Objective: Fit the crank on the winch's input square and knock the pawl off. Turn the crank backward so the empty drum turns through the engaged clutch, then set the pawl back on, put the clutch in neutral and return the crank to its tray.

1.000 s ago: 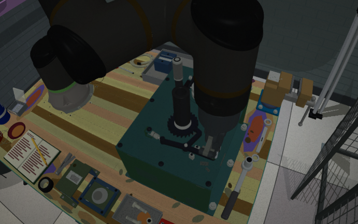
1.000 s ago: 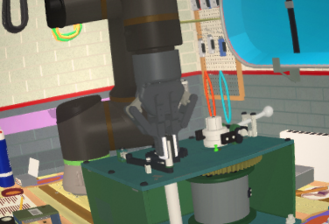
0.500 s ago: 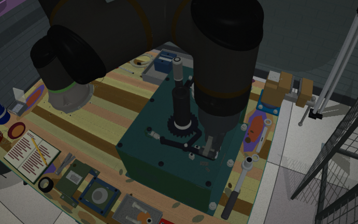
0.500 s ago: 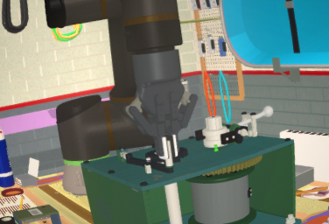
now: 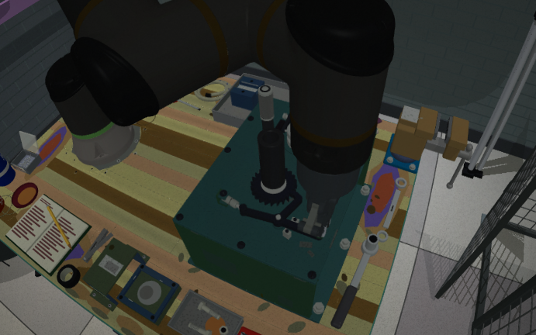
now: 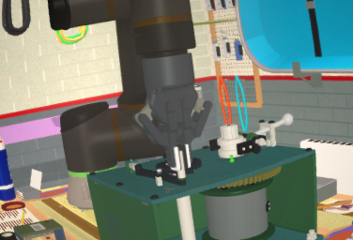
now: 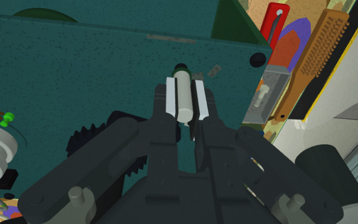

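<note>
My gripper (image 7: 185, 97) (image 5: 314, 228) (image 6: 180, 161) is closed around a short pale cylindrical knob (image 7: 183, 96), the handle at the end of the black pawl arm (image 5: 267, 213) on top of the green winch housing (image 5: 261, 208). The pawl arm runs along the lid beside the black ratchet gear (image 5: 272, 189). A black post (image 5: 271, 160) rises from the gear. A ratchet wrench, a grey socket head on a black-gripped bar, lies on the bench right of the housing. The white clutch hub (image 6: 228, 142) with its lever (image 6: 274, 124) sits further along the lid.
Behind the housing stand a grey tray with a blue box (image 5: 242, 93) and a bench vise (image 5: 428, 131). An open notebook (image 5: 47, 233), tape rolls and small parts trays lie on the left of the bench. A wire fence (image 5: 524, 233) stands to the right.
</note>
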Controlling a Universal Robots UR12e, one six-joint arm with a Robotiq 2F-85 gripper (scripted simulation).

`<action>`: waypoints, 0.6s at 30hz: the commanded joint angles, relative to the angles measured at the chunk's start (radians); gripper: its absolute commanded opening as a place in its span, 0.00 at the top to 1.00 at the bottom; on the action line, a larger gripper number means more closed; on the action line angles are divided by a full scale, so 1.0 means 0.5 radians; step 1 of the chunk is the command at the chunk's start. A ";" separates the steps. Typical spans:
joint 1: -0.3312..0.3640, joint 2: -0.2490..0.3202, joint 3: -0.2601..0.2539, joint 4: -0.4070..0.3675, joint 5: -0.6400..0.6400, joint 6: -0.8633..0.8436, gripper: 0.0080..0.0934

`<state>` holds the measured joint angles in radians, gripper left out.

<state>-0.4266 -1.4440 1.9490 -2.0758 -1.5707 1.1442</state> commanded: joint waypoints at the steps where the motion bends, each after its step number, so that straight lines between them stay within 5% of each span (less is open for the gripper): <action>1: 0.000 -0.001 -0.002 0.000 0.000 0.000 0.89; 13: 0.000 -0.001 -0.002 0.000 0.000 0.000 0.61; 18: 0.000 -0.001 -0.002 0.000 0.000 0.000 0.59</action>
<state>-0.4266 -1.4442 1.9488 -2.0757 -1.5708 1.1442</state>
